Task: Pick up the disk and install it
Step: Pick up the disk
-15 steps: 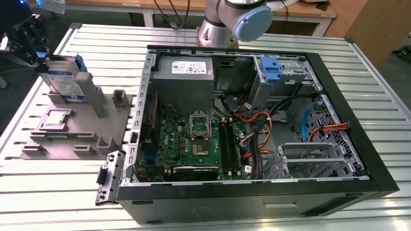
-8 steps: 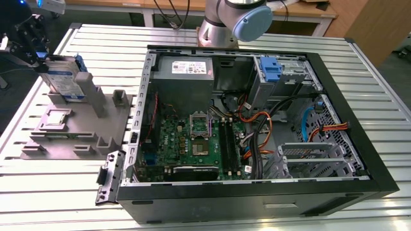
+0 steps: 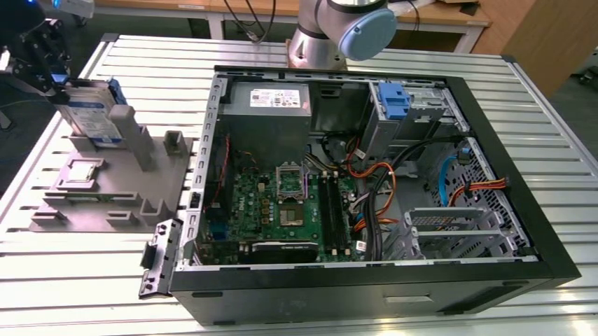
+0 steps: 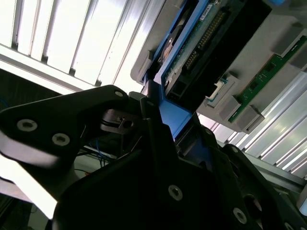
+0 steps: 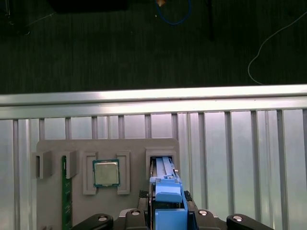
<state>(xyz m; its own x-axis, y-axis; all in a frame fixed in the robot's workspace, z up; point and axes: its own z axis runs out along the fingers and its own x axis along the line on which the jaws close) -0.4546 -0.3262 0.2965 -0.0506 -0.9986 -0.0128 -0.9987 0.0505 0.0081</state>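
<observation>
silver-grey tubular arm (image 3: 313, 38), pale blue joint cap (image 3: 366, 33), matte black hand (image 4: 144, 110), small round silver screws (image 4: 27, 125)

The table (image 3: 523, 105) is ribbed bare aluminium, brushed and brightly reflective. The disk (image 3: 94, 115) has a dull silver-grey metal body, a smooth white-and-blue label that looks like paper, and glossy blue plastic rails. The claw (image 4: 170, 122) is matt black, set with small shiny metal screws. The fixture plate (image 3: 103, 189) looks like matt grey plastic. The computer case (image 3: 374, 297) is matt black outside and bare grey sheet metal inside, around a glossy green motherboard (image 3: 280, 203). In the first wrist view the floor (image 5: 120, 48) looks like dark, rough carpet.
</observation>
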